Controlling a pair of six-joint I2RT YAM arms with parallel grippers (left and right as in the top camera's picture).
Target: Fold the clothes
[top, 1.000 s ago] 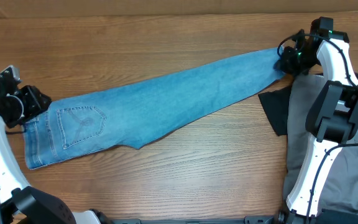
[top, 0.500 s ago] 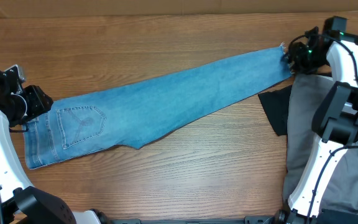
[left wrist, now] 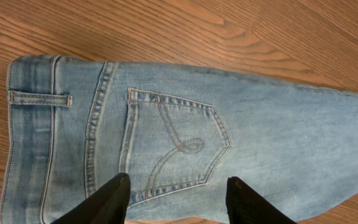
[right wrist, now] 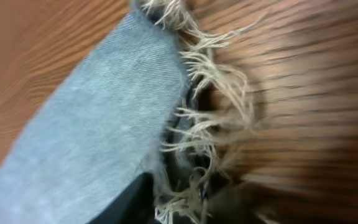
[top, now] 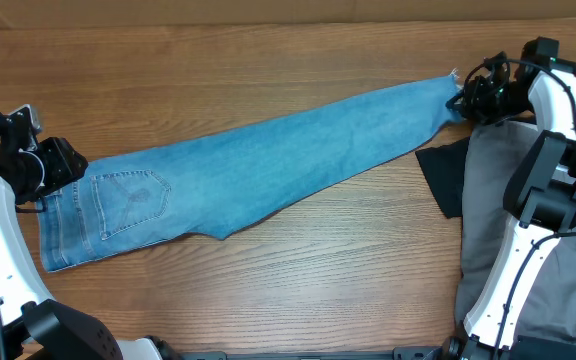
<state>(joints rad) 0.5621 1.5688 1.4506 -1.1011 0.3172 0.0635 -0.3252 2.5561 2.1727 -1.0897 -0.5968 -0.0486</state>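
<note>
The left gripper [left wrist: 176,182] hangs over the seat of the jeans [top: 268,160] with its jaws standing apart, roughly half open. Nothing is pinched between them; whether the fingers [left wrist: 114,199] touch the denim I cannot tell. Just beyond the pocket lies the waistband [left wrist: 30,124] with one belt loop [left wrist: 39,98] stitched across it, flat on the wooden surface [top: 268,60].

At the far end the right gripper [top: 465,100] sits at the frayed hem [right wrist: 210,93]. Its own camera is blurred, showing denim, wood, loose threads and dark shapes among them, so I cannot tell whether its jaws are apart or have hold of the hem.

Between the two arms the jeans lie stretched out in one long slanted band, waist at the left arm's side, leg end up at the right arm's side. Close under the hem a black cloth [top: 446,175] pokes out from a grey cloth [top: 488,210], which spreads beneath the right arm. Neither overlaps the denim as far as I can see.
</note>
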